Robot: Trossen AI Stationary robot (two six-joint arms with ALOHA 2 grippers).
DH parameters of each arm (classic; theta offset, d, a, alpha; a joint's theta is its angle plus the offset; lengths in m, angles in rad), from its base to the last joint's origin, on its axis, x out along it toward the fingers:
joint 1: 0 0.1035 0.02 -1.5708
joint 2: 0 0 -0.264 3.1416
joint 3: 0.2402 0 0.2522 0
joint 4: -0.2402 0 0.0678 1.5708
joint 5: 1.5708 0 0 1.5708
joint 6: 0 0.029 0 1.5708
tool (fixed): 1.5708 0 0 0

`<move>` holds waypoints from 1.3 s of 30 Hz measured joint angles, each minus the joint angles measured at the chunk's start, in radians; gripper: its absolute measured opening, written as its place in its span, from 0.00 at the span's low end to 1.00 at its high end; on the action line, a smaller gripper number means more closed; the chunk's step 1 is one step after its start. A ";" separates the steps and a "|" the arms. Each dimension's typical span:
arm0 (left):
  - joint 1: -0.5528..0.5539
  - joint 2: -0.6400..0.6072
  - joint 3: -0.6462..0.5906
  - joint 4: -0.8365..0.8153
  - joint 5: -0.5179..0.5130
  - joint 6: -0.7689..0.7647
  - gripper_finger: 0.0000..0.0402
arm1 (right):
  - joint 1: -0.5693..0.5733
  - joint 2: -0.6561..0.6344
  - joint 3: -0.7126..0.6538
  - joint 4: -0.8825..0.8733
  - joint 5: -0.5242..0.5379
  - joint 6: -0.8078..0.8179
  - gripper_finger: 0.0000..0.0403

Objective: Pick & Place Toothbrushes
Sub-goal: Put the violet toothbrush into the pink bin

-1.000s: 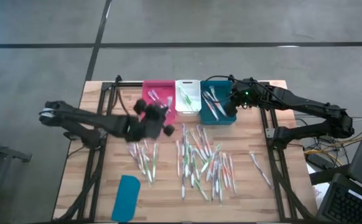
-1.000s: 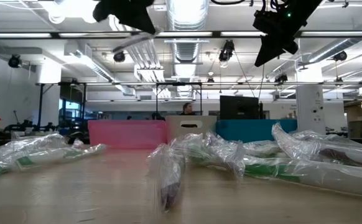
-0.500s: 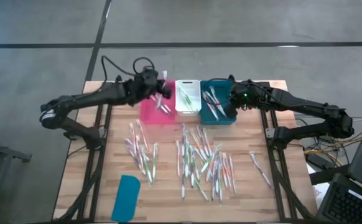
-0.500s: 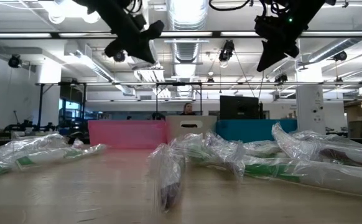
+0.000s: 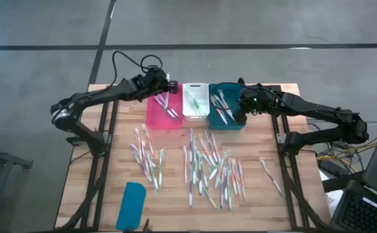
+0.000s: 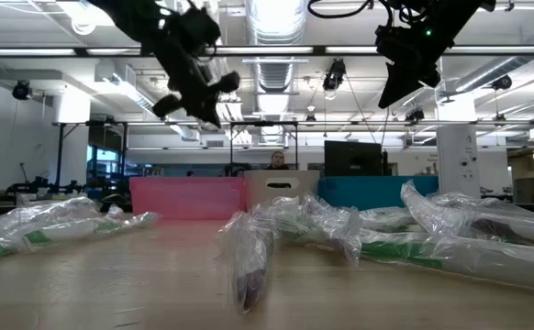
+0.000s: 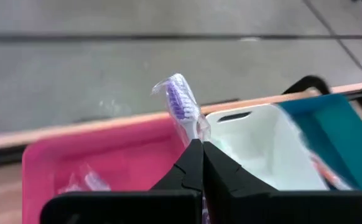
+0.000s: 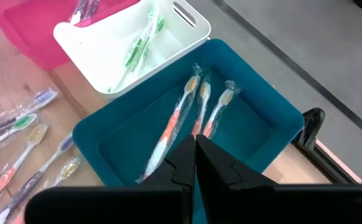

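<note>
Above the pink plastic bin (image 5: pixel 164 110): one wrapped purple-bristled toothbrush (image 7: pixel 182 107) pinched between closed fingers (image 7: pixel 190 163) of left gripper (image 5: pixel 165 87), bristles forward, likely held there for release by colour. Beside it, white plastic bin (image 5: pixel 195 101) with green brushes, teal plastic bin (image 8: pixel 231 134) with orange ones. Right gripper (image 5: pixel 243 109) hovering over teal bin, fingers together, holding nothing visible. Remaining wrapped toothbrushes (image 5: pixel 211 169) scattered across wooden worktop (image 5: pixel 266 194); flat teal lid (image 5: pixel 131 205) near front edge.

Dozens of wrapped toothbrushes (image 5: pixel 211 169) scattered flat on the counter (image 5: pixel 78 175), a purple-bristled toothbrush (image 7: pixel 182 107) pinched head-up in the left tool (image 7: pixel 201 149) (over the pink bin (image 5: pixel 156 118)), three orange ones (image 8: pixel 193 115) lying in the teal bin (image 8: pixel 268 143), green ones (image 8: pixel 140 46) in the white bin (image 8: pixel 91 46)
</note>
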 joint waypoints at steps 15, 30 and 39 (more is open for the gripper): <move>0.052 0.142 -0.043 -0.085 0.078 -0.190 0.00 | 0.000 0.000 0.000 0.000 0.000 -0.001 0.02; 0.115 0.149 -0.174 -0.008 0.004 -0.173 0.00 | 0.000 0.000 0.000 0.000 0.000 -0.004 0.02; 0.125 0.149 -0.222 0.013 -0.087 -0.149 0.01 | 0.000 0.000 0.000 0.000 0.000 -0.004 0.02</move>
